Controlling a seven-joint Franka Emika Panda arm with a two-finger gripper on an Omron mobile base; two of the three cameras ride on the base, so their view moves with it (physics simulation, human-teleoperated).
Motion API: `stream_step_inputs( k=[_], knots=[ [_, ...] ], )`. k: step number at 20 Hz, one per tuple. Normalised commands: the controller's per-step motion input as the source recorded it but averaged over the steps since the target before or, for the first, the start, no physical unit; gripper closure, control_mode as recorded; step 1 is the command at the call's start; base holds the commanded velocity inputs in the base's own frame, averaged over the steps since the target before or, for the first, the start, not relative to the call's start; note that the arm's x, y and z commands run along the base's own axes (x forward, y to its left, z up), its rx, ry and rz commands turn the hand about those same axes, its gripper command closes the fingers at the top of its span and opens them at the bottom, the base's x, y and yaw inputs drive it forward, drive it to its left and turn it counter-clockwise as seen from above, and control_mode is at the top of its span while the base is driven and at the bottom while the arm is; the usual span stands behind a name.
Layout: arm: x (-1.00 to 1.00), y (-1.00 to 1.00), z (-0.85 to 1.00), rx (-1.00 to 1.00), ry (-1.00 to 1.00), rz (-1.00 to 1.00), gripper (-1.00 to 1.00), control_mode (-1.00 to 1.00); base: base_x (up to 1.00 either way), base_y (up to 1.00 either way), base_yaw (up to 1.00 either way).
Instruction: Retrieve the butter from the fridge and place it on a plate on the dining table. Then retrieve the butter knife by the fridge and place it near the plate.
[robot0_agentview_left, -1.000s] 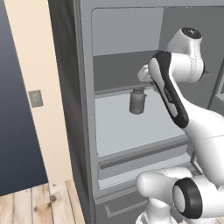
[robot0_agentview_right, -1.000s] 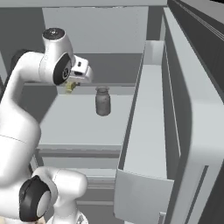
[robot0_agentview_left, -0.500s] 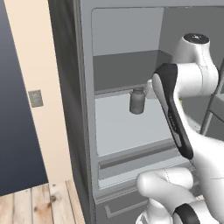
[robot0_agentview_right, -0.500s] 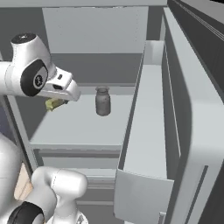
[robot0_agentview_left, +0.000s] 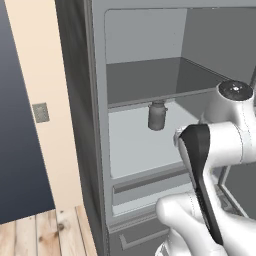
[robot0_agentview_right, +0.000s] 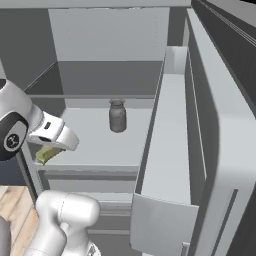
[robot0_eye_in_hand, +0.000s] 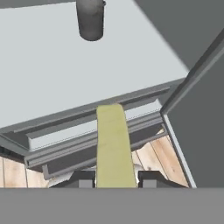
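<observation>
The fridge (robot0_agentview_left: 95, 150) stands open, its door (robot0_agentview_right: 172, 150) swung out to the right side in the right base view. Inside, a jar (robot0_agentview_right: 117, 115) stands upright on the lower shelf (robot0_agentview_right: 100, 145), toward the back and beneath the upper shelf (robot0_agentview_left: 150, 80). Below the lower shelf sits a drawer (robot0_agentview_left: 145, 187). The gripper (robot0_eye_in_hand: 114, 178) is out in front of the lower shelf's front edge, with the butter (robot0_eye_in_hand: 113, 144) lying lengthwise between its fingertips, pointing toward the shelf. The butter seems to be clear of the shelf, though the angle makes this hard to judge. Left of the fridge stands a wall (robot0_agentview_left: 45, 100), with a wooden floor (robot0_agentview_left: 50, 235) at its foot.
</observation>
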Motion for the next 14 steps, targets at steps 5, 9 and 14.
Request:
stream_step_inputs(
  k=[5, 9, 14],
  knots=[
    [-0.08, -0.09, -0.27, 0.01, 0.00, 0.00, 1.00, -1.00, 0.00, 0.00, 0.00],
    [-0.04, 0.00, -0.02, 0.00, 0.00, 0.00, 1.00, -1.00, 0.00, 0.00, 0.00],
    [-0.22, 0.03, -0.05, 0.00, 0.01, 0.02, 1.00, 1.00, -0.20, 0.06, 0.01]
  ],
)
